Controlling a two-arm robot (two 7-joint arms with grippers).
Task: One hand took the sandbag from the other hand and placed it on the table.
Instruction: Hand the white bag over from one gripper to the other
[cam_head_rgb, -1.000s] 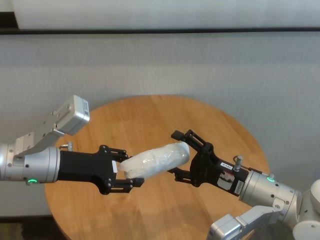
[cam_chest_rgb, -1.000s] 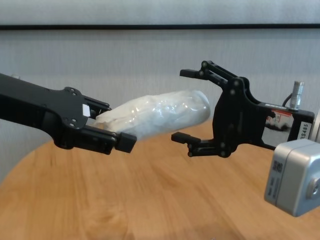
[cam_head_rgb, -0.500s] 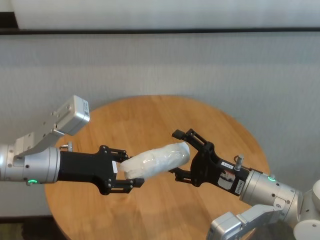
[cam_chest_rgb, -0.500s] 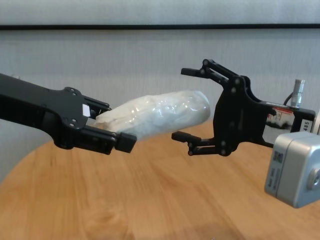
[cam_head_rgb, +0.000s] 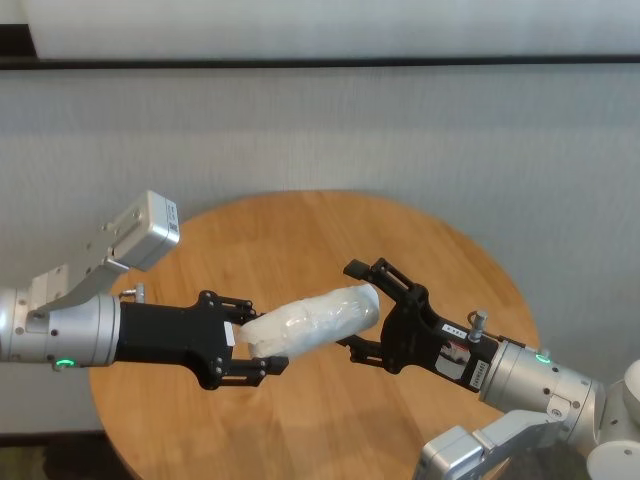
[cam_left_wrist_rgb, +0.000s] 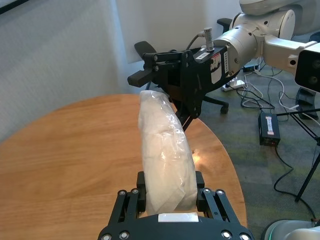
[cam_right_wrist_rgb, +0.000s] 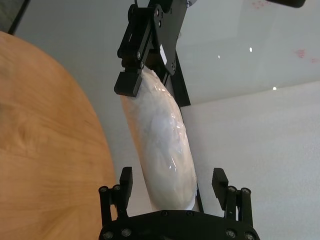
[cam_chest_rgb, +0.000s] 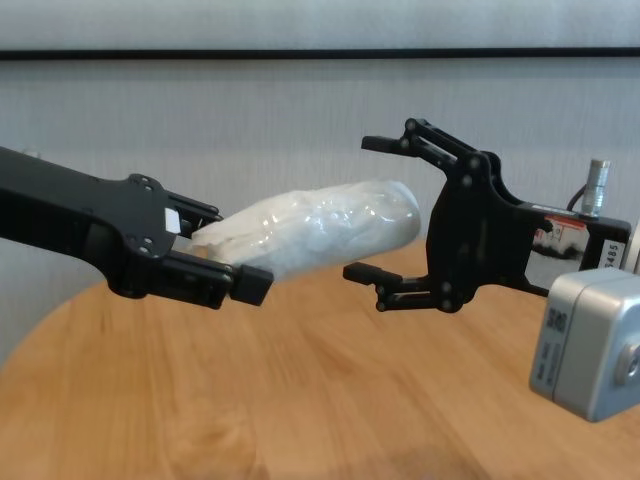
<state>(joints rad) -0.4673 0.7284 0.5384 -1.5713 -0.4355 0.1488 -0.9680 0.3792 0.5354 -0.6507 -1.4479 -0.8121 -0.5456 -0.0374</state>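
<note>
Mid-air, sandbag (cam_head_rgb: 312, 320) hangs above the table (cam_head_rgb: 300, 230), pinched end clamped in the left gripper (cam_head_rgb: 250, 350).
Right gripper (cam_head_rgb: 362, 312) waits spread wide around its rounded end, fingers not touching.

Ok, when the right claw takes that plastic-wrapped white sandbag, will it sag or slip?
The soft white sausage-shaped sandbag in clear crinkly plastic juts out nearly straight from the shut left claw holding its pinched end, so it probably sags little. Its glossy wrap may slide. The open right claw straddles the rounded end; gripping further in seems safer.
</note>
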